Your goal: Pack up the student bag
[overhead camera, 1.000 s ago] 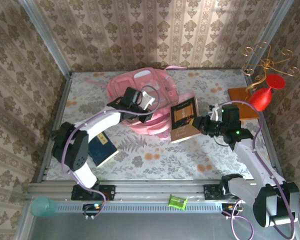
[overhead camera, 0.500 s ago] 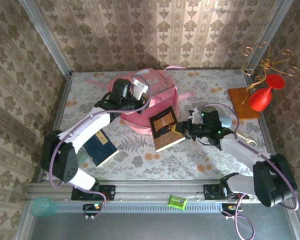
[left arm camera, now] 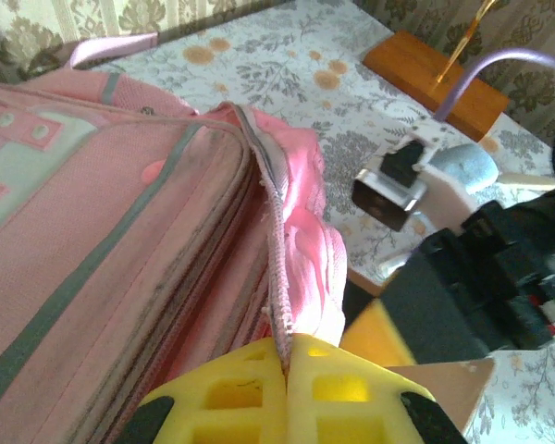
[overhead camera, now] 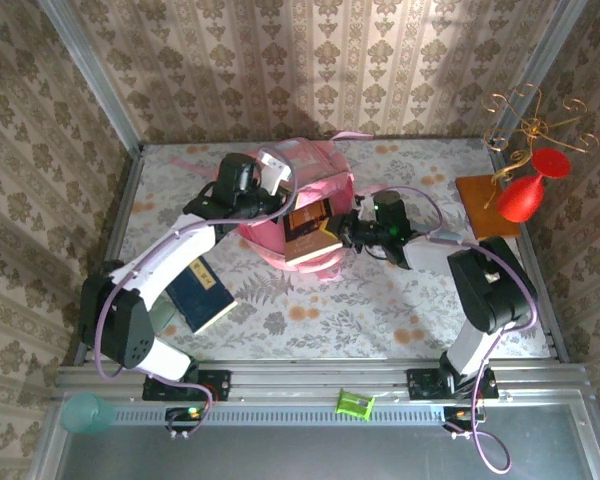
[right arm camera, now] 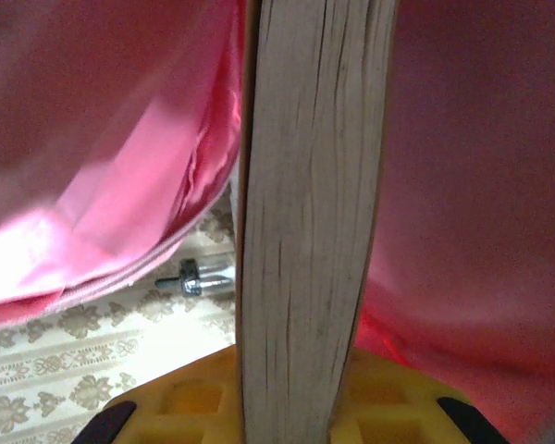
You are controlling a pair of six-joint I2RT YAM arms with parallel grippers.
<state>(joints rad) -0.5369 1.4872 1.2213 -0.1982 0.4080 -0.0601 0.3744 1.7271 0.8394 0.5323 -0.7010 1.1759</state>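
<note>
- Two grips: left gripper (left arm camera: 285,359) pinched on student bag (left arm camera: 120,240) zip lip; right gripper (right arm camera: 310,375) clamps book (right arm camera: 310,185) at the bag's mouth.
- Bag likely floppy; hold zip edge.

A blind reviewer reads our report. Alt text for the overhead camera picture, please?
Two robot arms meet over a pink backpack on a floral table: the left claw pinches the bag's open edge while the right claw holds a brown book at the opening. A blue book lies beside the left arm.
</note>
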